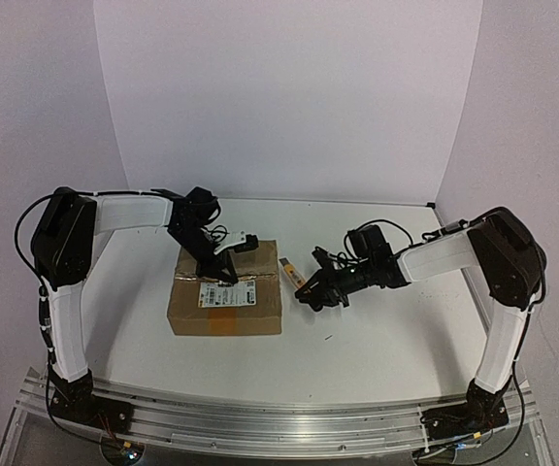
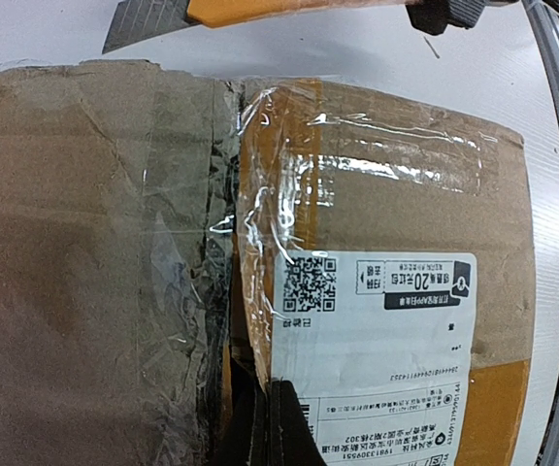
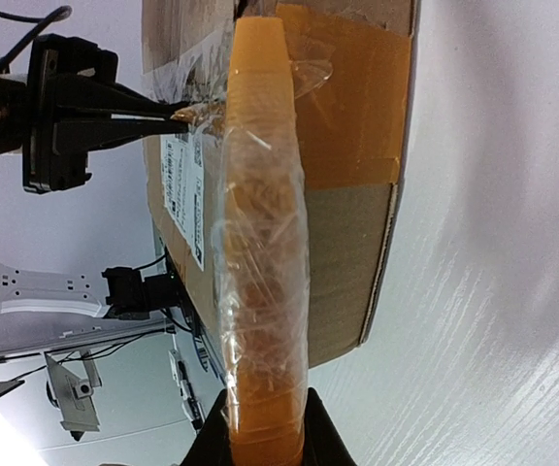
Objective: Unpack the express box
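The express box [image 1: 226, 303] is a flat brown carton with a white label, lying left of centre. In the left wrist view its taped seam [image 2: 223, 243] runs down the top beside the label [image 2: 386, 330]. My left gripper [image 1: 229, 278] is shut, with its tips [image 2: 265, 427] pinching loose tape at the seam by the label. My right gripper [image 1: 311, 291] is shut on an orange utility knife [image 1: 289, 272], just right of the box. In the right wrist view the tape-wrapped knife [image 3: 260, 243] points at the box's side [image 3: 357, 223].
The knife's grey blade [image 2: 144, 24] and orange body lie past the box's far edge in the left wrist view. A white wall encloses the table [image 1: 377, 340] at the back and sides. An aluminium rail [image 1: 260, 417] runs along the near edge.
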{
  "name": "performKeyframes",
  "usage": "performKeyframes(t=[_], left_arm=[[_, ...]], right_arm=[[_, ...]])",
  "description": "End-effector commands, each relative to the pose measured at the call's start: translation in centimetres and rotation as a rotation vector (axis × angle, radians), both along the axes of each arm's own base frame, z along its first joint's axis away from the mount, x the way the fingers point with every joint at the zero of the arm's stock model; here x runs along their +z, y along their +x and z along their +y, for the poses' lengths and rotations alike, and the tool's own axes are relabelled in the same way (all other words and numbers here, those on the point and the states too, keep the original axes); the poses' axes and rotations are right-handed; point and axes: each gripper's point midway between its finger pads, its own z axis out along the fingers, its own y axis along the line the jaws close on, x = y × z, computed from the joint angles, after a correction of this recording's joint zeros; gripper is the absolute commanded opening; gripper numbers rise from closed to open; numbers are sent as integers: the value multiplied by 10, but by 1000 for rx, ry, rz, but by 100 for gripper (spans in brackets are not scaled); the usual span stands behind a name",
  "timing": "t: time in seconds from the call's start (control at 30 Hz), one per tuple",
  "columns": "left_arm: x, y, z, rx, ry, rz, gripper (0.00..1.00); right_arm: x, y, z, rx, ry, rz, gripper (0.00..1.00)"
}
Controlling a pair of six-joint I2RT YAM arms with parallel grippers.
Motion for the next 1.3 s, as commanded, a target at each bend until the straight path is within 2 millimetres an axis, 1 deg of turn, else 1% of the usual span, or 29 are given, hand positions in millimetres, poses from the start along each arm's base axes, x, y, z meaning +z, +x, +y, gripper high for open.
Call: performKeyframes(t=[0.0, 0.13, 0.33, 0.53, 0.7, 0.87, 1.03, 1.13, 1.27], left_arm=[[15, -1, 1, -22, -11, -61, 0], [14, -1, 1, -20, -12, -61, 0], [14, 1, 1, -19, -10, -64, 0], [14, 1, 1, -18, -10, -68, 0], [14, 1, 1, -16, -9, -70, 0], [15, 2, 1, -16, -11, -71, 0], [14, 2, 0, -15, -13, -72, 0], [14, 10, -1, 11, -8, -90, 0], [16, 16, -2, 41, -6, -90, 0]], right_arm=[[7, 1, -6, -14, 14, -13, 0], [10, 0, -6, -5, 23, -17, 0], [24, -1, 4, 31, 91, -32, 0], [18, -5, 10, 46, 92, -5, 0], [18, -8, 21, 73, 100, 6, 0], [12, -10, 20, 64, 85, 17, 0], [16, -11, 20, 71, 94, 14, 0], [16, -20, 21, 101, 101, 50, 0], [6, -45, 7, 151, 39, 120, 0]])
